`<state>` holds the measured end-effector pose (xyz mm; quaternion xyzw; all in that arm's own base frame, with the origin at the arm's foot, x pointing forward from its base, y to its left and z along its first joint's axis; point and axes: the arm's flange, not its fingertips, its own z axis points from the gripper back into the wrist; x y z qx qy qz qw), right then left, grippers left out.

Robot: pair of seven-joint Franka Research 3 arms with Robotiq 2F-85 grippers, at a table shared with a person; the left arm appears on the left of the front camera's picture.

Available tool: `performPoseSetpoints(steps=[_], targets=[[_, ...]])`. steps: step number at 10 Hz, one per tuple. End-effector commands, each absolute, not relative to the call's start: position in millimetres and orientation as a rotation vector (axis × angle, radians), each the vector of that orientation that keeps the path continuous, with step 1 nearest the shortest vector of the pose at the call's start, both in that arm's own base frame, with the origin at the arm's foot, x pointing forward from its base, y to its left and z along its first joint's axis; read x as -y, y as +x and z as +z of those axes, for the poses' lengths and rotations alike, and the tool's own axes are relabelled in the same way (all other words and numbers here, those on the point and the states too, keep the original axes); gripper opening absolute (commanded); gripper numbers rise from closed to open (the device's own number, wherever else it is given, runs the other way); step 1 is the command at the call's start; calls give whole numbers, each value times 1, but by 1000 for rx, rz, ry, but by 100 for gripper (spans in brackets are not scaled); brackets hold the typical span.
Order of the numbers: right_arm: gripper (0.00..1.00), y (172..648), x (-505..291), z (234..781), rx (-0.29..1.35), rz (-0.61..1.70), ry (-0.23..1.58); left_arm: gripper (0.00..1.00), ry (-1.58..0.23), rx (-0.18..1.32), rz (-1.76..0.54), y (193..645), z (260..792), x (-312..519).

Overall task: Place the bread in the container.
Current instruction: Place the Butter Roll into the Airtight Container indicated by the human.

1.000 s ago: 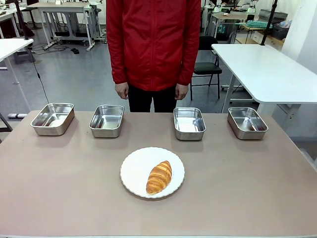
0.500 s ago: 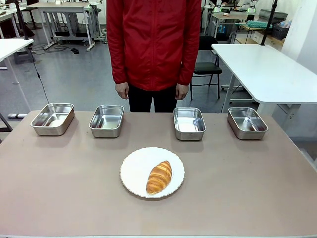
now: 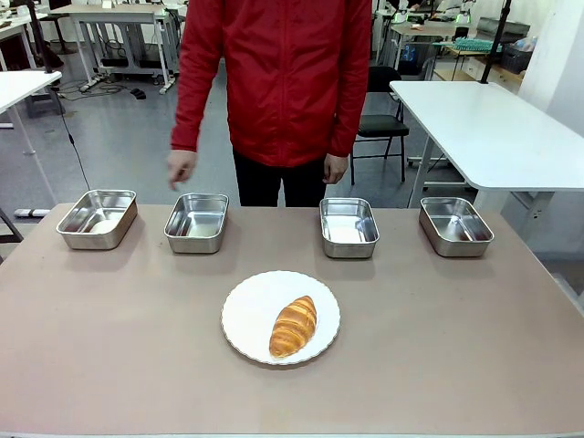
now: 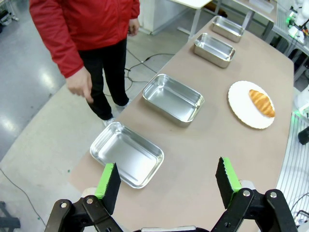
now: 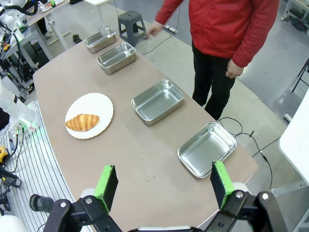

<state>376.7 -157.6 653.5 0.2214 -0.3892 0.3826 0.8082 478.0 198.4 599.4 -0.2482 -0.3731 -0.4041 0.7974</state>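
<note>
The main risk is a wrong drop. Only the person's hand, hanging just behind the second pan from the left, hints at which of four alike along the bench's far edge is meant. That hand could also be struck on approach. The bread is tapered and ridged, so an off-centre squeeze may crush it or spin it on its plate. Both pincers stand spread and empty, high above the bench. The bread lies well ahead and right of the left pincer, and ahead and left of the right pincer.
</note>
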Motion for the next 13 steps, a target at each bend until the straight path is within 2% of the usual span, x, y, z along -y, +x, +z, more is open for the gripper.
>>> performPoseSetpoints(steps=[1,13], targets=[[100,377,157,655,848,831,483,100,-536,806,-887,477,600,-198],[100,377,157,655,848,831,483,100,-536,806,-887,477,600,-198]])
